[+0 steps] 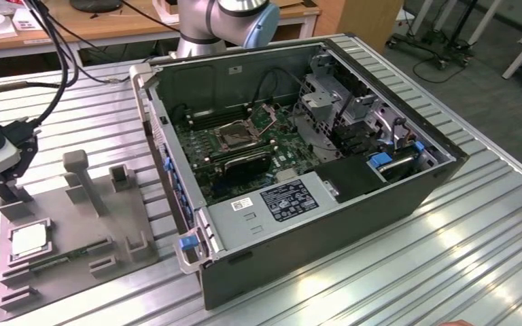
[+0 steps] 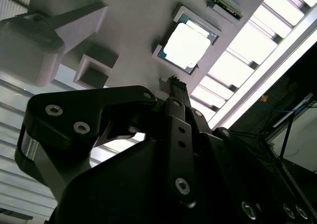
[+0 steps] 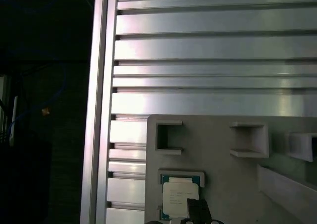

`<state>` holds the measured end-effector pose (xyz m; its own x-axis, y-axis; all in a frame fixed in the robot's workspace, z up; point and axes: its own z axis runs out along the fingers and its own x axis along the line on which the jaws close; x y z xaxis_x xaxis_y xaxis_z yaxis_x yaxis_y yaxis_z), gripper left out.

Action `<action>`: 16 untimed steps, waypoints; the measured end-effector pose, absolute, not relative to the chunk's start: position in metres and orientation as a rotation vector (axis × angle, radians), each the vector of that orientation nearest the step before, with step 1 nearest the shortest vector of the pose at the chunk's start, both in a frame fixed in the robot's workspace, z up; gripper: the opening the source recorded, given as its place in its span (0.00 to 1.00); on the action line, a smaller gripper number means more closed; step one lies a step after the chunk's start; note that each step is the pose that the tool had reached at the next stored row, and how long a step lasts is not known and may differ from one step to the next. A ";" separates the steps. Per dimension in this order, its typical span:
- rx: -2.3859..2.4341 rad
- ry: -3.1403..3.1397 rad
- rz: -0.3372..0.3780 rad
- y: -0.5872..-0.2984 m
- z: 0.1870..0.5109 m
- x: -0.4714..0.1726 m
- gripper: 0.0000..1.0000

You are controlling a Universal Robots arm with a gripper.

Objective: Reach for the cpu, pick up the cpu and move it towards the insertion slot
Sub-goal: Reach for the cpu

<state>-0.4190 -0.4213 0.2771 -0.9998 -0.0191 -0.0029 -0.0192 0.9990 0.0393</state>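
Observation:
The cpu (image 1: 27, 239) lies flat in a square holder on the grey fixture plate (image 1: 71, 224) at the exterior view's left, its pale metal top up. My gripper (image 1: 9, 193) hangs just over the plate's far corner, a short way behind the cpu and apart from it, holding nothing. In both wrist views the cpu (image 2: 187, 45) (image 3: 178, 196) sits just ahead of the gripper's black tip (image 2: 172, 81) (image 3: 194, 207). The insertion slot (image 1: 240, 134), a silver-framed square socket with a dark centre, sits on the motherboard inside the open computer case (image 1: 334, 224).
Grey upright blocks (image 1: 78, 178) and small pockets (image 3: 168, 137) stand on the fixture plate around the cpu. A green memory stick (image 1: 62, 258) lies in the plate near the cpu. The ribbed metal table (image 1: 406, 272) carries everything. The case's tall walls (image 1: 157, 122) ring the socket.

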 end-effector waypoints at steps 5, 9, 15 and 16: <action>-0.030 3.138 0.062 -0.421 0.276 -0.420 0.10; -0.030 3.138 0.062 -0.421 0.275 -0.421 0.10; -0.030 3.138 0.062 -0.421 0.274 -0.421 0.10; -0.030 3.138 0.062 -0.421 0.274 -0.421 0.10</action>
<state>-0.4215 -0.4213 0.2743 -0.9998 -0.0190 -0.0031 -0.0191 0.9990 0.0394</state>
